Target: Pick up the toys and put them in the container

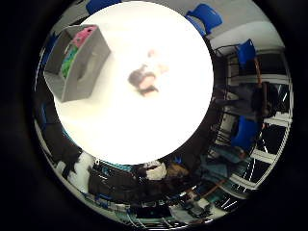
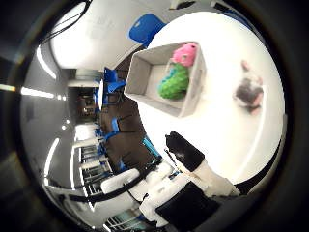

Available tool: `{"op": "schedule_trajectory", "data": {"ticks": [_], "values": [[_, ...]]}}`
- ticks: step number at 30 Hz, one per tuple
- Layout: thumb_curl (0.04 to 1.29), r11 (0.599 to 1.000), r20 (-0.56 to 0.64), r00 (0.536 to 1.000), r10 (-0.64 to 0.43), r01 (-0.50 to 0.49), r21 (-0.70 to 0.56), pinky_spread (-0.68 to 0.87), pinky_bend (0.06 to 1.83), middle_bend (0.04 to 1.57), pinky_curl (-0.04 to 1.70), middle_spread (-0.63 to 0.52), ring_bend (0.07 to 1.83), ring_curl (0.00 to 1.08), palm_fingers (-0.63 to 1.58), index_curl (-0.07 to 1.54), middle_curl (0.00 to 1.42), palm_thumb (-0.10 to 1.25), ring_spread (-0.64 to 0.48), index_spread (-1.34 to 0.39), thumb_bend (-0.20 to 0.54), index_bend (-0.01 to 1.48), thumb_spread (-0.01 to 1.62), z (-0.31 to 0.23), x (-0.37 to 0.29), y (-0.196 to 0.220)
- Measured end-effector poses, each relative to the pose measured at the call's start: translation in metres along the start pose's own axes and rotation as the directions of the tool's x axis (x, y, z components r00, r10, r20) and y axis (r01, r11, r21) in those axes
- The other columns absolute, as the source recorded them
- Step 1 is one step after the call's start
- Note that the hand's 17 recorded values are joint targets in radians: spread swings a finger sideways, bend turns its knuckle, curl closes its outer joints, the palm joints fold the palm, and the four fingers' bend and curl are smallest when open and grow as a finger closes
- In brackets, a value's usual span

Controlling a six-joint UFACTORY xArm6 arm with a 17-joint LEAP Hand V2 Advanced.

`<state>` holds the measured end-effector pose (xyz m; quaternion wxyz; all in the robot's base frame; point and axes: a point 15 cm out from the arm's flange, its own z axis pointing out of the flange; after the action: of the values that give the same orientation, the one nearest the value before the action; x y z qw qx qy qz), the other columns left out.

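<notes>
A grey fabric container (image 2: 188,99) stands on the round white table (image 2: 227,140). Inside it lie a green plush toy (image 2: 175,83) and a pink plush toy (image 2: 185,54). A small dark-and-pale plush toy (image 1: 146,79) lies on the table some way from the container, small in both views. My hand (image 2: 188,179) shows only as a black-tipped white finger and white body parts, high above the table with nothing in it. The finger looks fairly straight.
Blue chairs (image 1: 204,18) stand around the table's rim, and another blue chair (image 2: 145,28) sits beyond the container. Desks and more chairs (image 1: 245,132) fill the room beyond the table edge.
</notes>
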<state>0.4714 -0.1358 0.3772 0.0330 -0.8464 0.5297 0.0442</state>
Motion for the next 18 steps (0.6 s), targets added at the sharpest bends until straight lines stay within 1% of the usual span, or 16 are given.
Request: {"op": "schedule_trajectory", "data": {"ticks": [4,8,15,18], "values": [[0.35,1.0,-0.067,0.998,0.016,-0.017,-0.019,0.44,0.37,0.19,0.35,0.0,0.28,0.26,0.09,0.26,0.33,0.62,0.19,-0.42,-0.022,0.15,1.12,0.017,0.047,0.007],[0.35,0.999,-0.095,0.995,-0.011,0.007,-0.043,0.43,0.38,0.19,0.34,0.0,0.28,0.26,0.06,0.26,0.33,0.61,0.19,-0.42,-0.024,0.16,1.11,0.038,0.071,0.004],[0.33,0.999,-0.172,0.984,-0.038,0.036,-0.013,0.42,0.4,0.19,0.33,0.0,0.28,0.26,0.04,0.26,0.31,0.6,0.19,-0.42,-0.021,0.16,1.09,0.067,0.105,-0.027],[0.33,0.998,-0.158,0.986,-0.054,0.05,-0.025,0.42,0.4,0.19,0.33,0.0,0.28,0.27,0.04,0.26,0.31,0.6,0.18,-0.42,-0.023,0.16,1.08,0.091,0.104,-0.041]]}}
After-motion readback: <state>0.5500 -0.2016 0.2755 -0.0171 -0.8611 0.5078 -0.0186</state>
